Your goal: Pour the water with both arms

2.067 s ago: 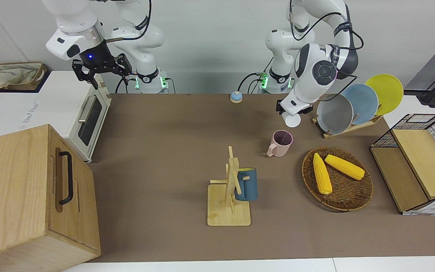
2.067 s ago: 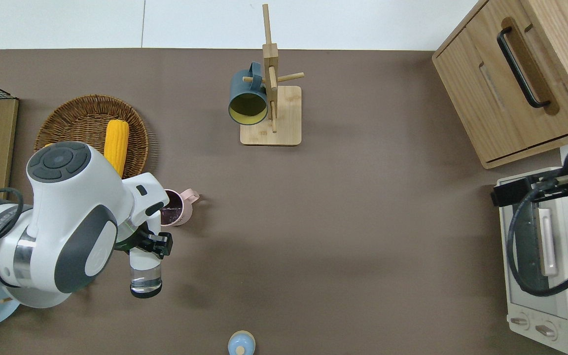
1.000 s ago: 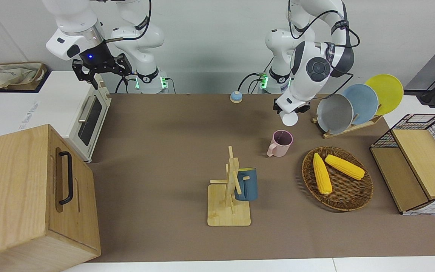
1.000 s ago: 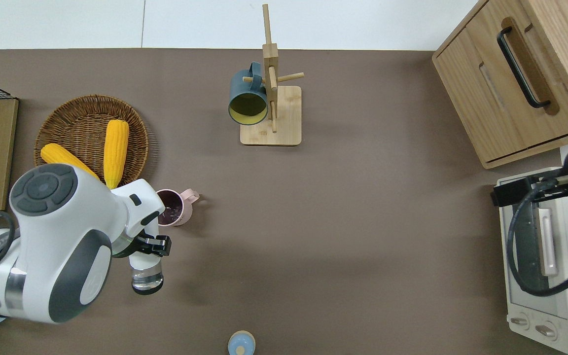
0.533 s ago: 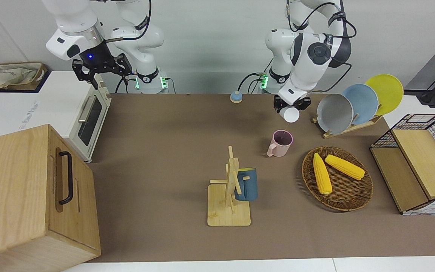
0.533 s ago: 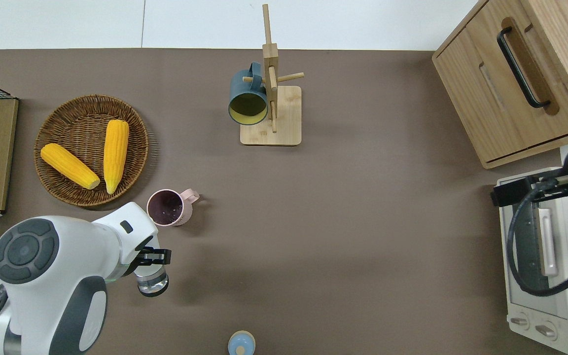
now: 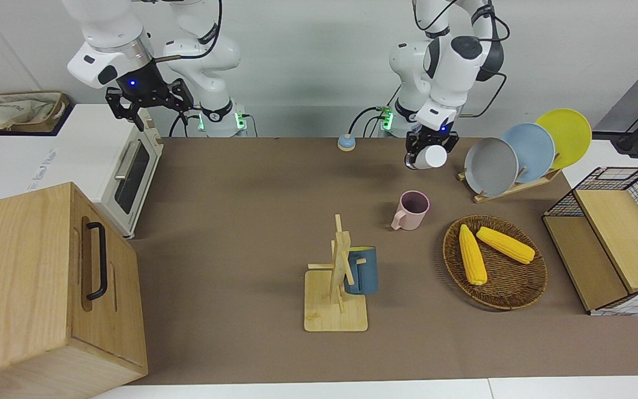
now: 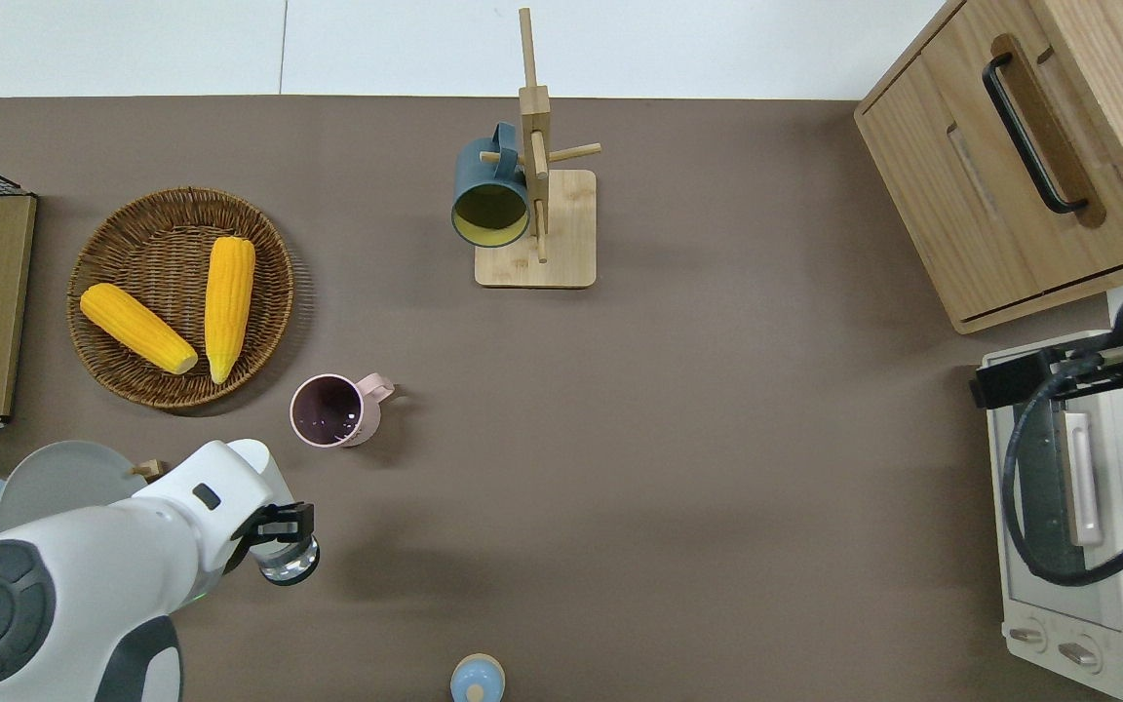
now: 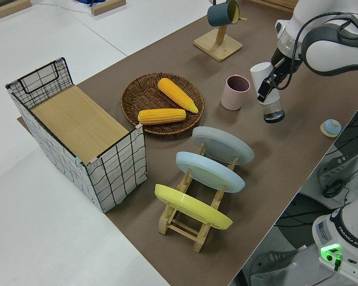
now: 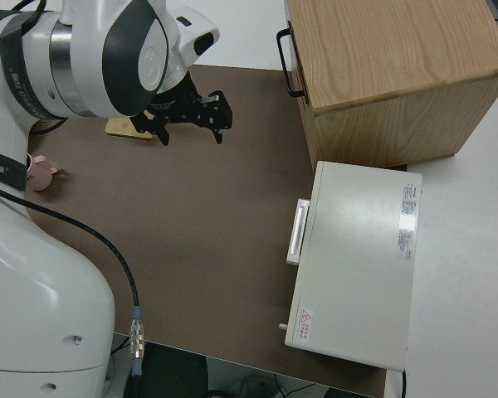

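Note:
My left gripper (image 7: 427, 151) is shut on a white cylinder (image 8: 290, 563) with a clear lower end. It holds the cylinder nearly upright over the bare brown mat (image 8: 678, 468), beside the plate rack; the cylinder also shows in the left side view (image 9: 273, 111). A pink mug (image 7: 411, 210) stands on the mat, apart from the cylinder, and shows from above in the overhead view (image 8: 331, 410). My right arm is parked with its gripper (image 7: 149, 108) open and empty.
A wooden mug tree (image 7: 336, 277) holds a blue mug (image 7: 362, 270). A wicker basket (image 7: 518, 293) holds two corn cobs. A plate rack (image 7: 518, 149), a wire crate (image 7: 618, 233), a wooden cabinet (image 7: 36, 288), a toaster oven (image 7: 125, 172) and a small blue bell (image 7: 346, 142) stand around the mat.
My left arm has turned the white cylinder somewhat and barely shifted it. The right arm has not moved.

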Controlling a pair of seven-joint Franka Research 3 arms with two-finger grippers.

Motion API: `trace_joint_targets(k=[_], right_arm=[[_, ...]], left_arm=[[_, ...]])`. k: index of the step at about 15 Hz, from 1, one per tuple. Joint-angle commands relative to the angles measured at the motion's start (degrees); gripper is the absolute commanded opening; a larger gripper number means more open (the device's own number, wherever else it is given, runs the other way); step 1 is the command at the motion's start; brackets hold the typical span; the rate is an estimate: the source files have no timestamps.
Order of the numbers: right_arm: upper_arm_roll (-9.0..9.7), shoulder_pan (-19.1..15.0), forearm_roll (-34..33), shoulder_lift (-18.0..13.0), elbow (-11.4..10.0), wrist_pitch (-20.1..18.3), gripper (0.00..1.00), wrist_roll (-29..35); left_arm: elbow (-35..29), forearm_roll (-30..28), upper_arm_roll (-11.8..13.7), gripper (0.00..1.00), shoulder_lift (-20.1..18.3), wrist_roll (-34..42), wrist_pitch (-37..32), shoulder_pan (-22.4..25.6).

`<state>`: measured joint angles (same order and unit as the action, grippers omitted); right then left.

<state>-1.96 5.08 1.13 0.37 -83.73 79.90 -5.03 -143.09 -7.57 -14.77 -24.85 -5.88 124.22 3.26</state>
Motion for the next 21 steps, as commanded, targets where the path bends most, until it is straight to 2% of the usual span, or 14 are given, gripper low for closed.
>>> trace_joint_targets(k=[1, 5, 9, 12, 15, 21], right_arm=[[-0.06, 0.02, 0.28, -0.10, -0.11, 0.35, 0.985, -0.86], [-0.06, 0.02, 0.28, -0.10, -0.11, 0.35, 0.985, -0.86], [-0.06, 0.02, 0.28, -0.10, -0.11, 0.35, 0.985, -0.86], [-0.06, 0.02, 0.28, -0.10, -0.11, 0.35, 0.985, -0.86], [-0.06, 0.02, 0.28, -0.10, -0.11, 0.35, 0.985, -0.86], [-0.15, 0.02, 0.28, -0.10, -0.11, 0.35, 0.985, -0.86]], left_arm=[[-0.09, -0.16, 0.27, 0.00, -3.98, -0.10, 4.87, 4.11], [5.69, -0.16, 0.27, 0.00, -1.53, -0.10, 7.53, 7.63], [16.85, 0.28, 0.27, 0.00, 3.75, -0.01, 6.65, 12.29], [23.79, 7.46, 0.27, 0.00, 7.09, 0.08, 6.73, 16.33], [31.09, 9.59, 0.18, 0.00, 11.83, 0.69, 6.82, 20.37], [42.43, 8.89, 0.44, 0.00, 21.23, 3.84, 9.18, 23.89]])
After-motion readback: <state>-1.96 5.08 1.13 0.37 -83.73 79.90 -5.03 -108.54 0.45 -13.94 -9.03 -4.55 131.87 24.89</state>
